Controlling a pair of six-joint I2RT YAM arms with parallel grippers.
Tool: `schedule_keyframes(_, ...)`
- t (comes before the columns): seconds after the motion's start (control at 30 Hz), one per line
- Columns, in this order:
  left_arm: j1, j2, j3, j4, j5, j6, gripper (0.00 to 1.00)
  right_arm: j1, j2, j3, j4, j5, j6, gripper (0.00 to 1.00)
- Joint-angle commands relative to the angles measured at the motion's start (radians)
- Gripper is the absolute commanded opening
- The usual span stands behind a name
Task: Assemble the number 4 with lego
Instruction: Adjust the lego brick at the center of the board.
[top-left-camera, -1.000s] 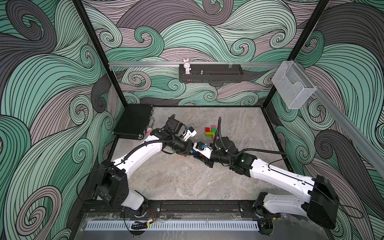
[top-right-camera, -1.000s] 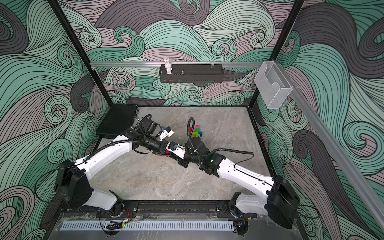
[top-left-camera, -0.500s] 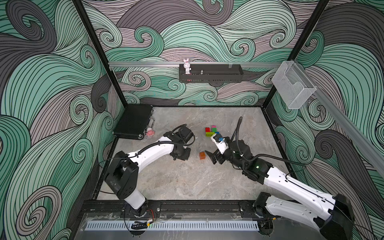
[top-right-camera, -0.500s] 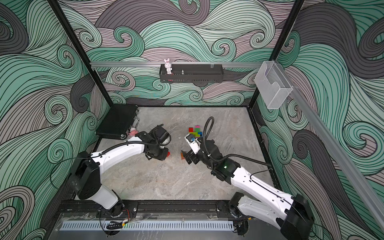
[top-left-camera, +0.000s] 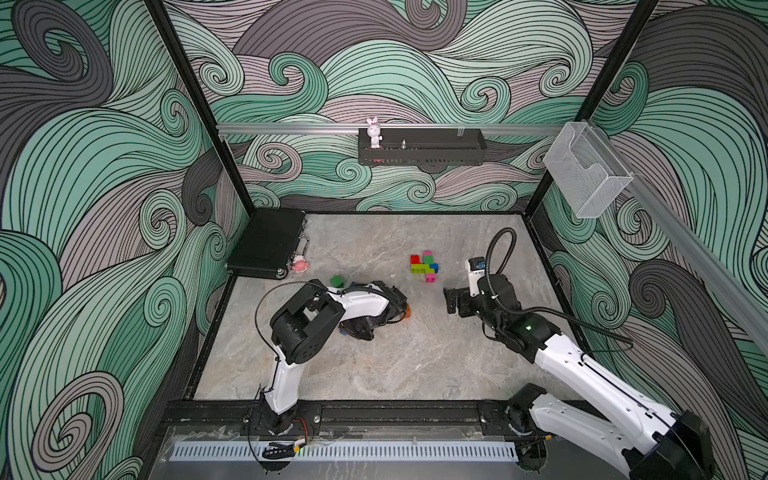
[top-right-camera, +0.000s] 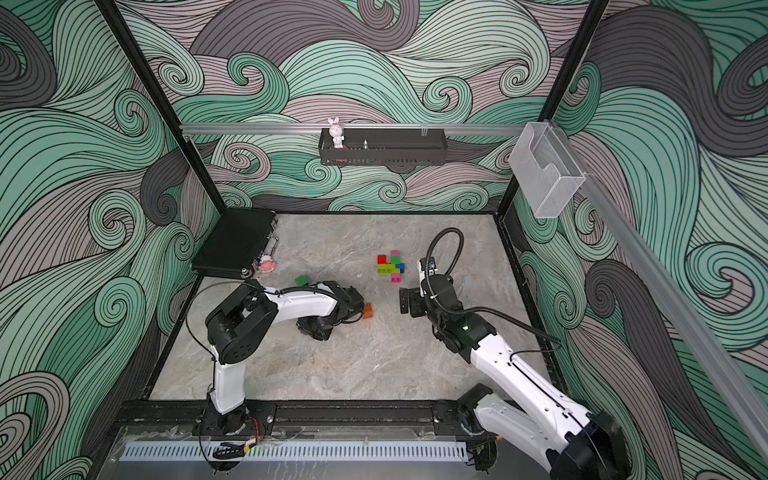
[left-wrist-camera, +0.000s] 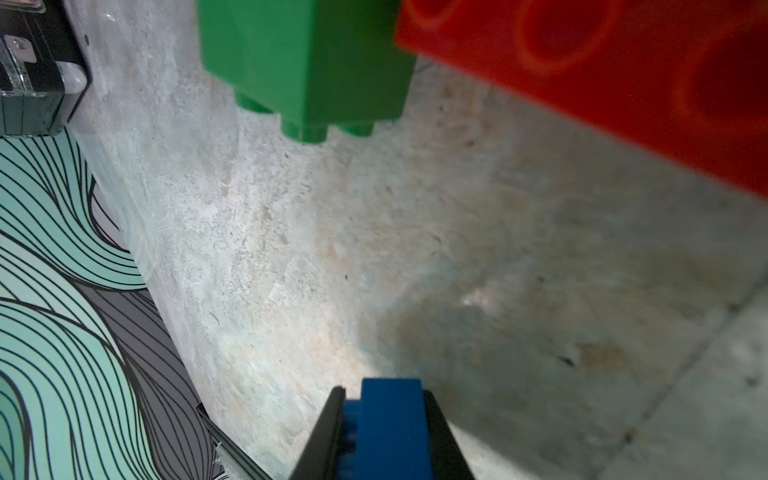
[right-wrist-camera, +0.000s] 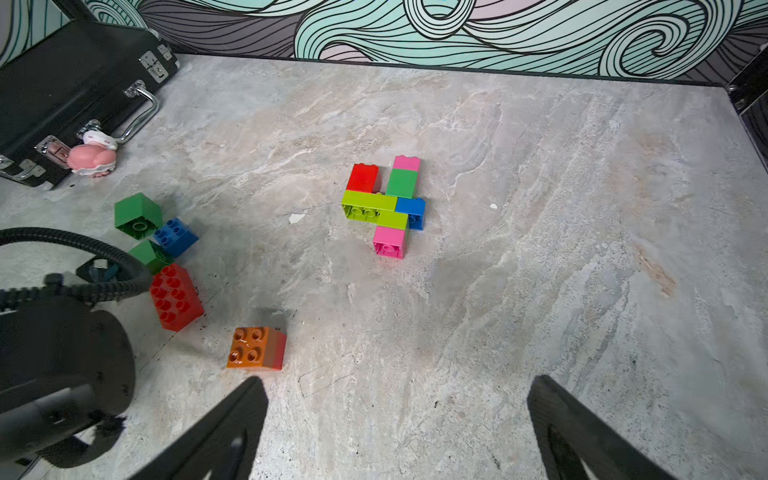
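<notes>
Drawn apart now, left fingers (left-wrist-camera: 328, 440) pinch a blue brick (left-wrist-camera: 390, 428), right fingers (right-wrist-camera: 224, 428) have spread wide

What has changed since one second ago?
The right gripper and the left gripper, close together before, drew apart. The right opened its fingers; a small orange studded brick now lies free. The left stays shut on a small blue plastic brick. The joined multicoloured brick cluster has not moved.
</notes>
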Motion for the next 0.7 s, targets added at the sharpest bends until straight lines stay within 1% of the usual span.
schedule_keyframes(0.0, -0.009, 0.018, 0.046, -0.047, -0.028, -0.031, 0.17, -0.005, -0.009, 0.006, 0.001, -0.017, 0.014, 0.99)
schedule_keyframes(0.23, -0.01, 0.054, 0.073, -0.051, -0.006, -0.002, 0.4, -0.004, -0.014, 0.007, -0.001, -0.019, 0.01, 0.99)
schedule_keyframes(0.33, -0.01, 0.047, 0.078, -0.05, 0.011, 0.013, 0.47, -0.005, -0.017, 0.007, -0.001, -0.018, 0.002, 0.99)
schedule_keyframes(0.53, -0.008, -0.004, 0.093, -0.015, 0.108, 0.044, 0.47, -0.005, -0.008, 0.01, 0.004, -0.024, 0.009, 0.99)
schedule_keyframes(0.67, -0.009, -0.041, 0.109, 0.013, 0.167, 0.065, 0.42, -0.005, -0.006, 0.012, 0.004, -0.022, 0.01, 0.99)
